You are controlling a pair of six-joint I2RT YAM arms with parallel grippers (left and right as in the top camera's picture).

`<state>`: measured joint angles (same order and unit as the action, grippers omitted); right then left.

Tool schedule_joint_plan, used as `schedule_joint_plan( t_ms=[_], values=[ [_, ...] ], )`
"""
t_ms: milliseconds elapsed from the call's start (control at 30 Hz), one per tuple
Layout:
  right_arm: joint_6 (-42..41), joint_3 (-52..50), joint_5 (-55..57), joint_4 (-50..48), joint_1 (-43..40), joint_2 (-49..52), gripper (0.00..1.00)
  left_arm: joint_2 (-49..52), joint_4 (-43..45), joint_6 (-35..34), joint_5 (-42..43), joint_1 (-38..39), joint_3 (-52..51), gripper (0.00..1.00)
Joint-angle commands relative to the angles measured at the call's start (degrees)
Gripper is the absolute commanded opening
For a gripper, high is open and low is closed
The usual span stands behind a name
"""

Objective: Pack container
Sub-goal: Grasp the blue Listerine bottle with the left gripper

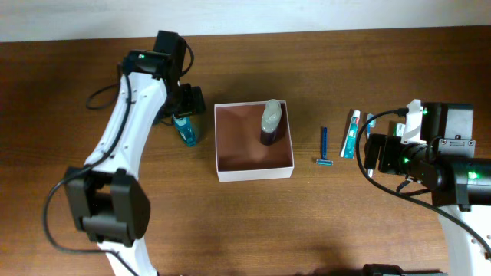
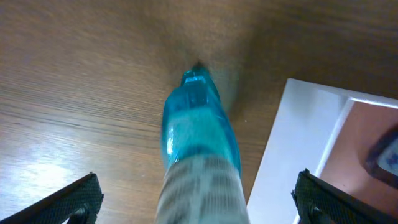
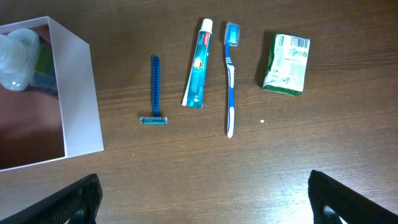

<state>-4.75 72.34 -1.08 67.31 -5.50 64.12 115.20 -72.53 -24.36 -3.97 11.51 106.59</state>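
The container (image 1: 254,172), a white-walled box with a reddish-brown inside, sits mid-table and holds a dark bottle with a clear cap (image 1: 270,123). A blue bottle (image 1: 185,132) stands on the table left of the box. My left gripper (image 1: 184,115) is open, its fingers spread either side of the blue bottle (image 2: 199,143), not closed on it. My right gripper (image 1: 370,153) is open and empty, right of the box. In the right wrist view lie a blue razor (image 3: 154,90), a toothpaste tube (image 3: 198,63), a blue toothbrush (image 3: 230,78) and a green packet (image 3: 286,64).
The box wall (image 2: 292,143) stands close to the right of the blue bottle. The box corner also shows at the left of the right wrist view (image 3: 78,99). The razor (image 1: 324,146) and toothpaste (image 1: 350,134) lie between box and right arm.
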Motion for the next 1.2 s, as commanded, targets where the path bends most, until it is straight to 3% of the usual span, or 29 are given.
schedule_joint_plan(
  t_ms=[0,33,100,133,200,267,300,367,600,733,867,967,1167],
  values=[
    [-0.6,1.2,0.3,0.0,-0.3,-0.7,0.98,4.5,1.0,-1.8,1.9,-0.1,-0.5,0.99],
    [-0.6,1.2,0.3,0.0,-0.3,-0.7,0.99,4.8,1.4,-1.7,1.9,-0.1,-0.5,0.99],
    [-0.6,1.2,0.3,0.0,-0.3,-0.7,0.98,5.1,2.5,-1.7,1.8,0.0,-0.5,0.89],
    [-0.6,1.2,0.3,0.0,-0.3,-0.7,0.98,5.1,3.0,-1.7,1.8,0.0,-0.5,0.73],
    [-0.6,1.2,0.3,0.0,-0.3,-0.7,0.99,5.1,3.1,-1.7,1.8,0.0,-0.5,0.56],
    [-0.6,1.2,0.3,0.0,-0.3,-0.7,0.98,5.1,3.1,-1.7,1.7,0.0,-0.5,0.48],
    [-0.6,1.2,0.3,0.0,-0.3,-0.7,0.99,5.1,3.1,-1.7,1.7,0.0,-0.5,0.37],
    [-0.6,1.2,0.3,0.0,-0.3,-0.7,0.98,5.1,3.1,-1.7,1.7,0.1,-0.5,0.28],
    [-0.6,1.2,0.3,0.0,-0.3,-0.7,0.98,5.0,2.8,-1.7,1.7,0.1,0.1,0.21],
    [-0.6,1.2,0.3,0.0,-0.3,-0.7,0.98,4.0,-0.9,-1.6,1.0,1.3,6.1,0.19],
    [-0.6,1.2,0.3,0.0,-0.3,-0.7,0.99,0.6,-5.0,0.9,1.0,3.0,15.3,0.01],
    [-0.6,1.2,0.3,0.0,-0.3,-0.7,0.99,-3.7,-6.4,2.2,1.0,6.3,20.7,0.00],
    [-0.6,1.2,0.3,0.0,-0.3,-0.7,0.98,-3.6,-7.0,2.1,1.0,14.3,19.8,0.01]
  ],
)
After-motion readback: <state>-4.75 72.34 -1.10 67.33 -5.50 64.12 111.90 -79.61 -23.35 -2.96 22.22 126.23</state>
